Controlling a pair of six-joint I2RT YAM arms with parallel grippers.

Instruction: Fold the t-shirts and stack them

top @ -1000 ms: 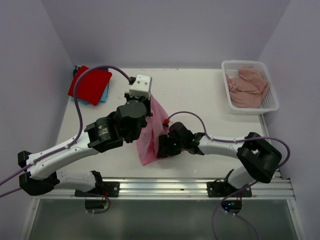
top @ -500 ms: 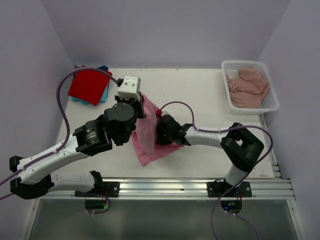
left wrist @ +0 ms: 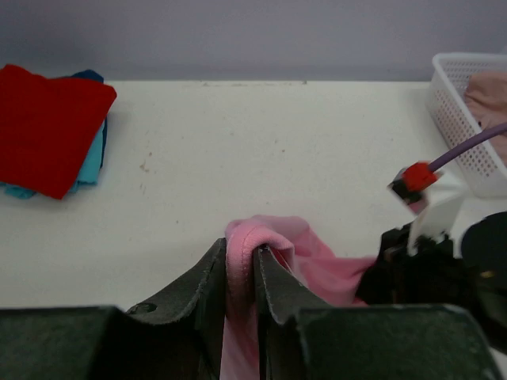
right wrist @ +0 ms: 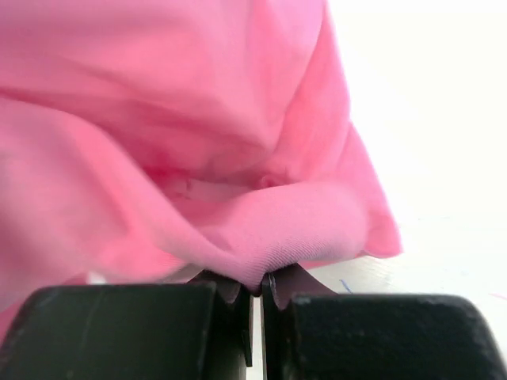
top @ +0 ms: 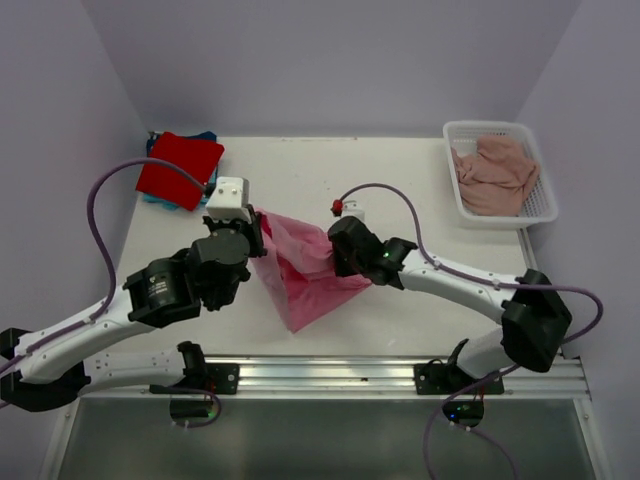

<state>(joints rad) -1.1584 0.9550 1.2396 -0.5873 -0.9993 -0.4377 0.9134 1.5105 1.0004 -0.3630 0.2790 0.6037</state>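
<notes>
Mid-frame, left gripper [left wrist: 241,257] and right gripper [right wrist: 255,286] both pinch the bright pink t-shirt [top: 305,280], jaws closed on cloth. Holding it between them probably spreads it for folding.

The top camera looks down from above and behind the arm bases, over the whole table [top: 400,180]. The left wrist camera sits behind the left gripper [left wrist: 240,252], high and facing forward, with the red t-shirt [left wrist: 47,127] ahead-left and the basket [left wrist: 463,119] ahead-right. The right wrist camera sits close behind the right gripper [right wrist: 255,286]. The bright pink t-shirt [right wrist: 198,119] fills its frame, so it probably faces the left gripper. All three views share that shirt.
</notes>
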